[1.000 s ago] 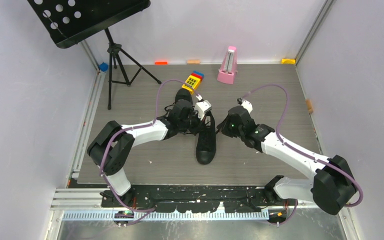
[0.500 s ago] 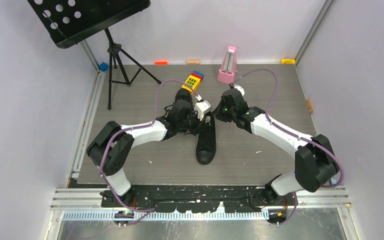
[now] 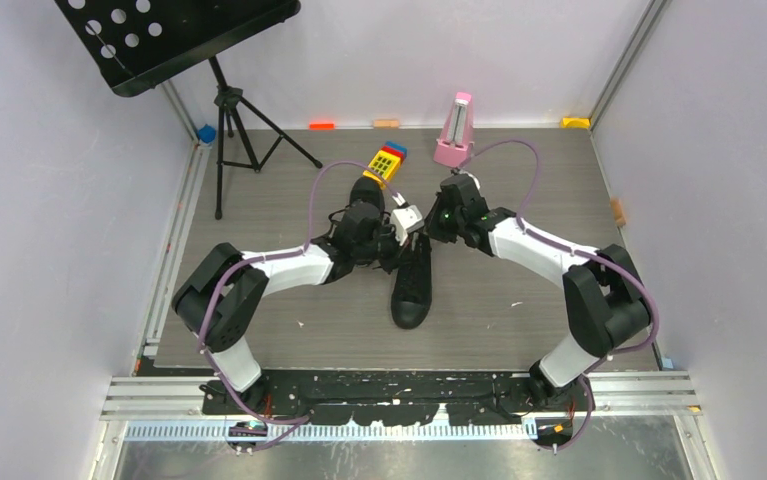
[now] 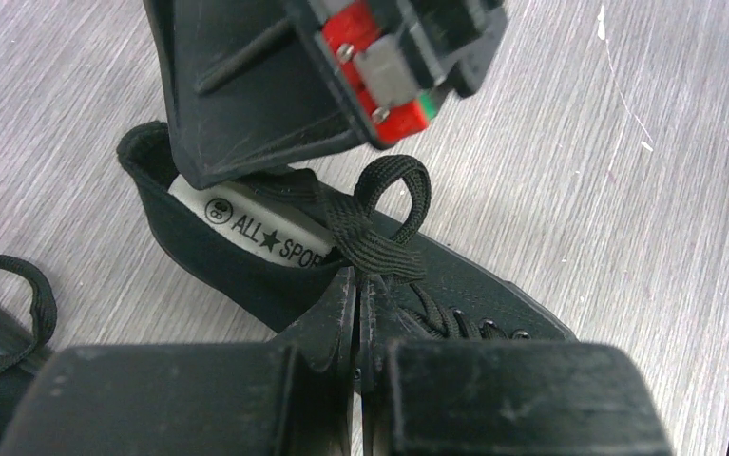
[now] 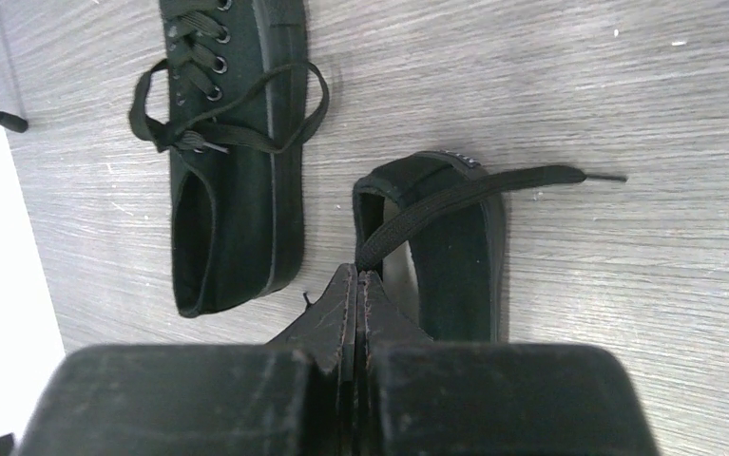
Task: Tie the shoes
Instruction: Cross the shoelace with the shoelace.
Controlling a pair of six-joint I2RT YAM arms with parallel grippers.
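One shoe [image 3: 411, 295] lies in the middle of the bench [image 3: 519, 200], its toe toward the near edge. A lace [image 5: 455, 195] crosses its heel opening and is pinched in the closed right gripper [image 5: 357, 285]. The left gripper [image 4: 357, 294] is clamped on a lace loop [image 4: 393, 204] of the same shoe. The second shoe [image 5: 232, 199], with a bow, lies just to its left.

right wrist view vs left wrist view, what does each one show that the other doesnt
Only right wrist: the second shoe nearly whole, eyelets and looped laces, and the loose lace running out to its tip. Only left wrist: the lace loop standing up, and the printed insole. Both: the untied shoe on the grey table, each with its own gripper shut: right gripper on the loose lace, left gripper at the lace loop's base.
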